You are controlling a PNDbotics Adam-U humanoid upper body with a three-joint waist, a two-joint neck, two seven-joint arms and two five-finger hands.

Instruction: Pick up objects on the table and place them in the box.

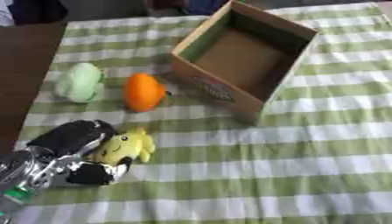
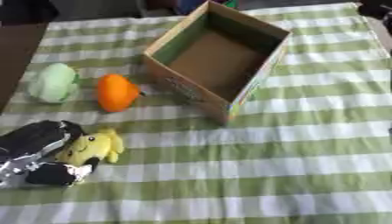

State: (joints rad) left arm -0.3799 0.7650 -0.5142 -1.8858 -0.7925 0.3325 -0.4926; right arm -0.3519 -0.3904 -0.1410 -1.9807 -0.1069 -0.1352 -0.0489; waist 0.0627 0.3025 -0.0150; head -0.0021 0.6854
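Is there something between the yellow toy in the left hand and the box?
The orange object lies on the cloth between the yellow toy, held by the left hand, and the box. Lifting over it should clear it.

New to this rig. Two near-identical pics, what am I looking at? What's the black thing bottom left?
Both pictures come from one stereo camera in a humanoid robot's head, looking down at its work; left eye and right eye, same moment. The black and silver thing is the robot's left hand, its fingers curled round a yellow plush toy. The right hand just shows at the right edge of the right eye picture. On the green and white checked tablecloth lie a pale green round object and an orange object, next to an open cardboard box, which looks empty. The job is to put the objects in that box.
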